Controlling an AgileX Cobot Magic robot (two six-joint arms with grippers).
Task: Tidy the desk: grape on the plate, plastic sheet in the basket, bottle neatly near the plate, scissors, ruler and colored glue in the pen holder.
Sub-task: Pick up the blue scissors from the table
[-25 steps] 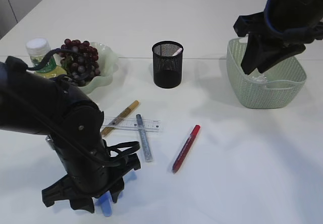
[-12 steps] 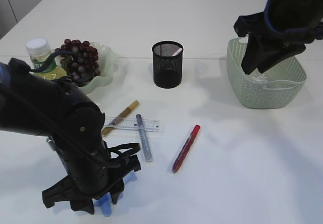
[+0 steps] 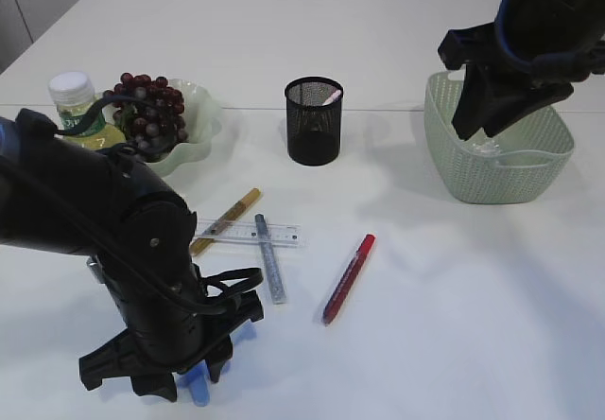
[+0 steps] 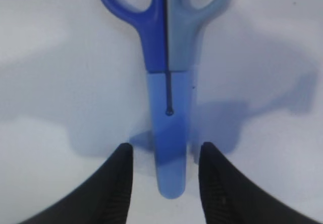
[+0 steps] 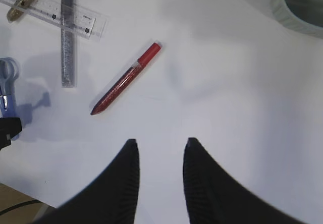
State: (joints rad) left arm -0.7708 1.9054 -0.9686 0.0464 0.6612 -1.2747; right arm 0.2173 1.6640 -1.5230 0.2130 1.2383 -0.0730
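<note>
Below, the scissors (image 4: 169, 108) lie between the left gripper's (image 4: 164, 181) parted fingers.

Plenty of bare counter (image 3: 454, 297) right of the red pen (image 3: 349, 277), so a pincer could pass there easily. The ruler (image 3: 248, 233), gold pen (image 3: 225, 220) and silver pen (image 3: 269, 257) lie crossed in one pile, blocking the near-left stretch, with the scissors (image 4: 169, 108) just beside.

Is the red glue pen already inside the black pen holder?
No, the red glue pen lies flat on the table, apart from the pen holder.
</note>
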